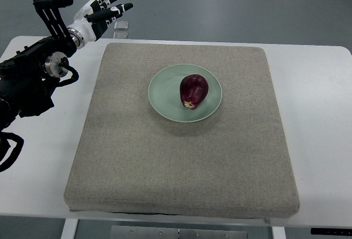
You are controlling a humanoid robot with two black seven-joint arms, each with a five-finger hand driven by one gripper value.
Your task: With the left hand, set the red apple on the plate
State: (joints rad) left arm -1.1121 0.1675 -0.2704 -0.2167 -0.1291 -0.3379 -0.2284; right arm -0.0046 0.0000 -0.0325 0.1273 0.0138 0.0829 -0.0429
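One red apple lies on the plate, well apart from the left hand, whose fingers are spread, holding nothing.

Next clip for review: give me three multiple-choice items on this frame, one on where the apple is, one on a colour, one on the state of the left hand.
1. Where does the red apple lie?
A. on the plate
B. on the bare mat
C. in the left hand

2. What colour is the plate?
A. bright yellow
B. pale green
C. black

3. How is the left hand?
A. closed around the apple
B. pressed flat on the plate
C. open and empty, off the mat's far left corner

Answers: 1 A, the apple rests inside the plate's rim. 2 B, the dish is light green against the grey mat. 3 C, the fingers are spread and hold nothing, well away from the plate.
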